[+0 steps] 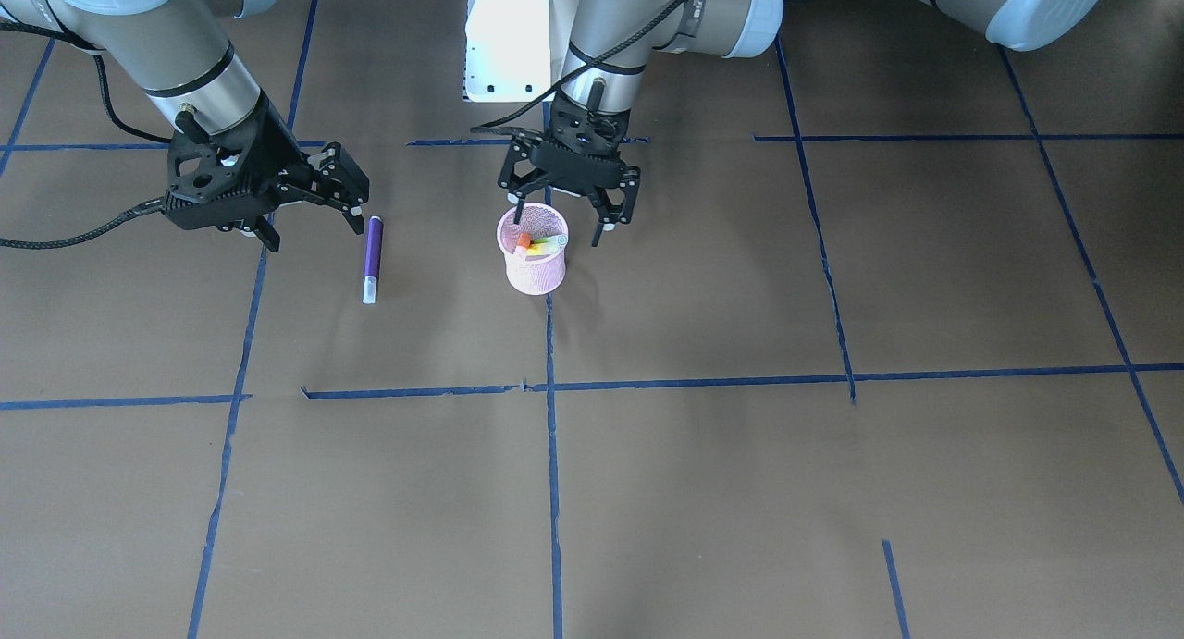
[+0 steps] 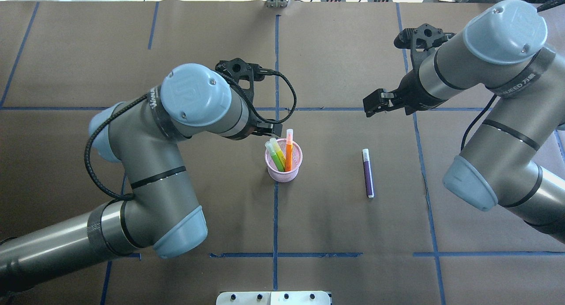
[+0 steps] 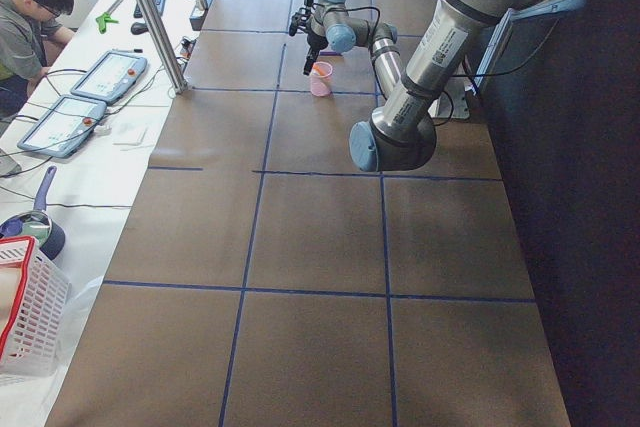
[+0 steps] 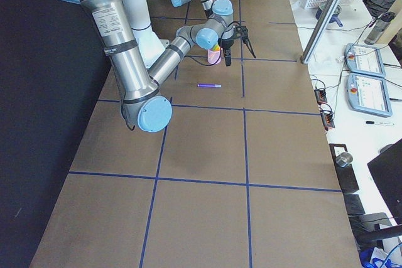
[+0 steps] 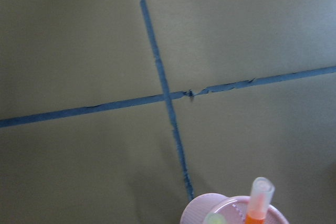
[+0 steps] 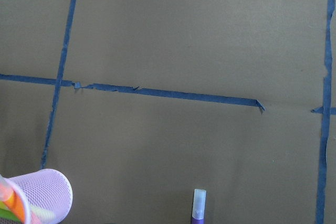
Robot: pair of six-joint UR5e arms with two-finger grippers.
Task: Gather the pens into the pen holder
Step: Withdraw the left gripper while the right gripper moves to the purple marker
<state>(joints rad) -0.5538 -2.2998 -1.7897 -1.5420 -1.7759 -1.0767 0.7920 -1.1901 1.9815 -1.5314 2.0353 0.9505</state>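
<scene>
Three coloured pens (image 2: pixel 279 159) stand in the pink wire-mesh cup (image 2: pixel 284 175); a purple pen (image 2: pixel 367 172) lies outstanding on the worktop (image 2: pixel 335 216). Left hand (image 1: pixel 561 225) and right hand (image 1: pixel 314 230) are released and empty.

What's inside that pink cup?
Three stand inside the pink cup, caps up: an orange pen, a green pen and a yellow pen. Their lower ends and the cup's bottom are hidden.

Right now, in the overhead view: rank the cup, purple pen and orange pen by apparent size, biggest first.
1. Cup: widest by far.
2. Purple pen: lies flat, so its full length shows.
3. Orange pen: looks shorter, but it stands in the cup, foreshortened and partly hidden, so its rank against the purple pen is unsure.
</scene>
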